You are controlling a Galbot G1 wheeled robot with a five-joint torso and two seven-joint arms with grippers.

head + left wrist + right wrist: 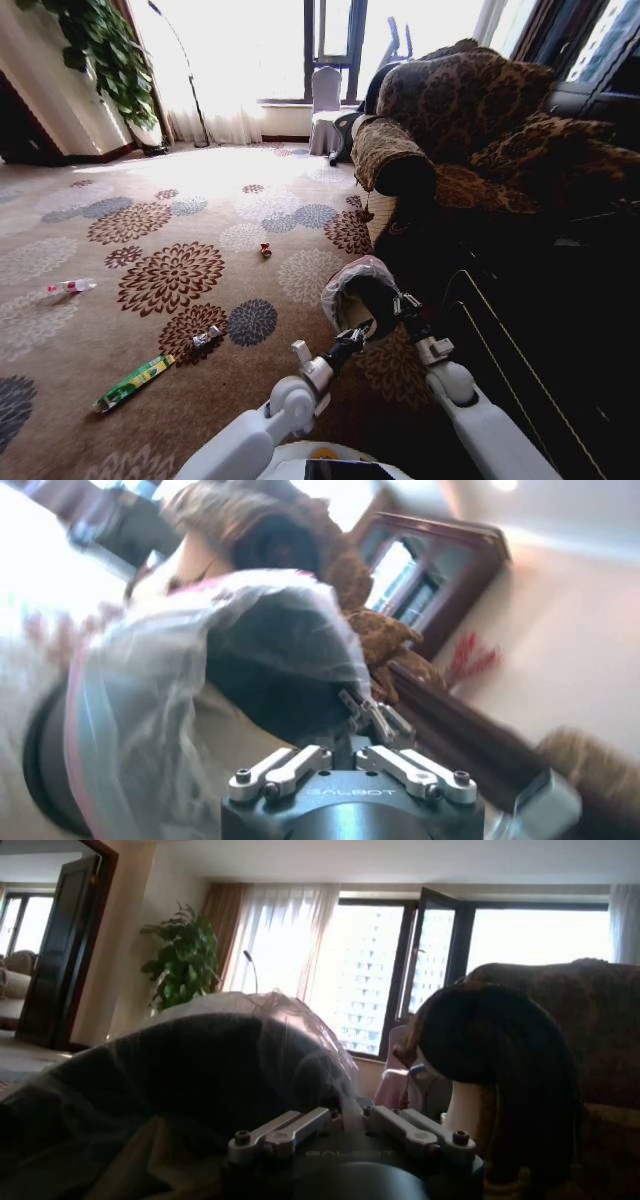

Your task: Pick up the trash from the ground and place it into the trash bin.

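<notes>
Near you at centre, both arms meet at the trash bin, tipped with its liner mouth toward you. Your left gripper and right gripper sit at its rim; the right is closed; I cannot tell whether the left is. Litter is still out on the patterned carpet: the bottle far left, green wrapper, packet, red bit. An armchair stands right, bright windows beyond.
</notes>
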